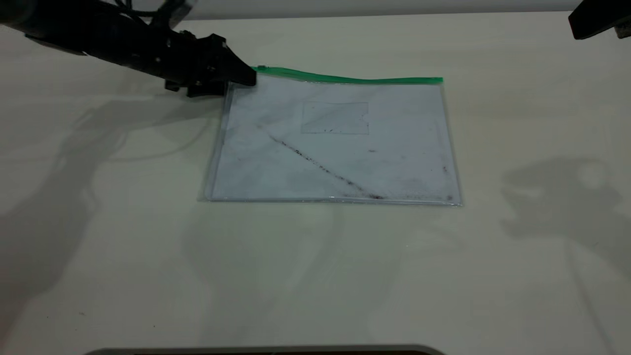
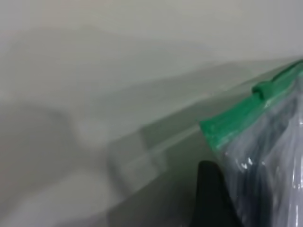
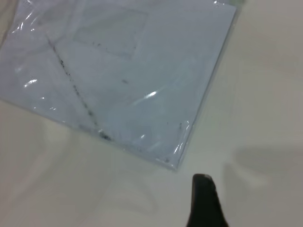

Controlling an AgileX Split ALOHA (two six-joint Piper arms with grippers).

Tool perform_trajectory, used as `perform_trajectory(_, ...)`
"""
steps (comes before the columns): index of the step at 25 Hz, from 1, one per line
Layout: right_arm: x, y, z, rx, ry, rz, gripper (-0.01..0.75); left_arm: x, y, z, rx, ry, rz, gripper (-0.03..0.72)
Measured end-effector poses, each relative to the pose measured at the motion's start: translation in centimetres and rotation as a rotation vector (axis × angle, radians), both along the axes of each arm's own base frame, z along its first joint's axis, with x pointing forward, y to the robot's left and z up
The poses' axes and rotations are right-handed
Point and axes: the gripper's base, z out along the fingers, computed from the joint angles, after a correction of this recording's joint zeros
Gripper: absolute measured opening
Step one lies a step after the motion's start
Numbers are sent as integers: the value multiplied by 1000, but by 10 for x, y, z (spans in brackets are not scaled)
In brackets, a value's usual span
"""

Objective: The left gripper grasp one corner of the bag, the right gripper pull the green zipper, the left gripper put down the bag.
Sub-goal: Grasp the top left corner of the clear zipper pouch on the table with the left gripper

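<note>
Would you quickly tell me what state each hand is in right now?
Left hand: at the green-tipped corner of the bag; whether it has closed on it cannot be told.
Right hand: raised off the bag, holding nothing; open.

No text, label, brand, number or sign could be read anywhere. The bag (image 1: 335, 143) bore only dark smudges and specks, and none of them formed letters or digits.
</note>
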Motion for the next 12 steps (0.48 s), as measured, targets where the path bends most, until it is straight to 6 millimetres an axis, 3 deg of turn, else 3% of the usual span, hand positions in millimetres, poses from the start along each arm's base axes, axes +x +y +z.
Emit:
perform_trajectory(4,5,0,5,-13,-37,14,549,0,-11,-5,-38,6,-21,449)
perform_trajectory(6,8,0,10,-15,-60,21,549,0,-12,-7,-45,4,-25,350)
perform_trajectory(10,21,0,13,-27,-94,46,549,-2,-14,-7,-45,-46,-88,78)
perform_trajectory(12,32,1,12,-36,-108,73,549,0,-16,0,-62,-101,-154,53)
